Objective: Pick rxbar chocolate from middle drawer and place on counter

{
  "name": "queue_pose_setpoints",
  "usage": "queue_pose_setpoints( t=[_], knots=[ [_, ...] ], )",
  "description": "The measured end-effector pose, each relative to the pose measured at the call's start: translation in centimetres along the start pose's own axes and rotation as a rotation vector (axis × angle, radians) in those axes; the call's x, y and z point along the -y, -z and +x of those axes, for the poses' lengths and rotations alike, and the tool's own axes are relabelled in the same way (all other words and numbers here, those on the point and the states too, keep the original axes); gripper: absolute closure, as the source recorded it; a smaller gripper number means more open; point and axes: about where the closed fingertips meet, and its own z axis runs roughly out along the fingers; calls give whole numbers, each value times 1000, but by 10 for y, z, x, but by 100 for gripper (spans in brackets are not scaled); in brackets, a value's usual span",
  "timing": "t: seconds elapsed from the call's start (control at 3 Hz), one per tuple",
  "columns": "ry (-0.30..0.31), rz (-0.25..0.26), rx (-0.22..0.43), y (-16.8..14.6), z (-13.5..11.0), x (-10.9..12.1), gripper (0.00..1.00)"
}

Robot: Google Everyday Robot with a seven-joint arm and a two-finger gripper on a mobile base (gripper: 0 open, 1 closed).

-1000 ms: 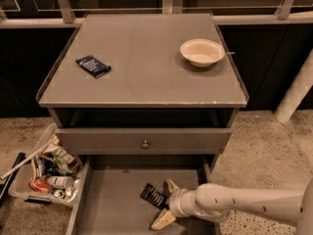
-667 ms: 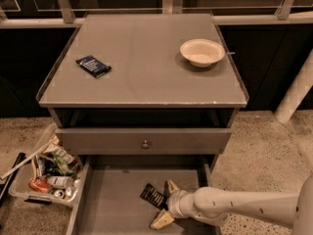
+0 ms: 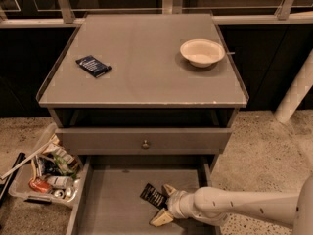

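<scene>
The rxbar chocolate, a small black-wrapped bar with pale stripes, lies on the floor of the open middle drawer at the bottom of the view. My gripper reaches in from the right on a white arm. It is open, with one pale finger above the bar's right end and the other below it. The bar rests on the drawer floor. The counter is the grey cabinet top above.
A dark blue packet lies on the counter's left side and a white bowl on its right. A closed drawer front with a round knob sits above the open drawer. A bin of clutter stands on the floor at left.
My gripper has edged a little left toward the bar, and its fingers stand slightly closer around the bar's end. The bar has not moved.
</scene>
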Motion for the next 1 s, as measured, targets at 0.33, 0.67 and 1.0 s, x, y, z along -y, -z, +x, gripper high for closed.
queue_pose_setpoints(
  t=[0.33, 0.67, 1.0],
  knots=[
    [0, 0, 0, 0, 0, 0, 42],
    [0, 0, 0, 0, 0, 0, 65],
    [0, 0, 0, 0, 0, 0, 89]
  ],
)
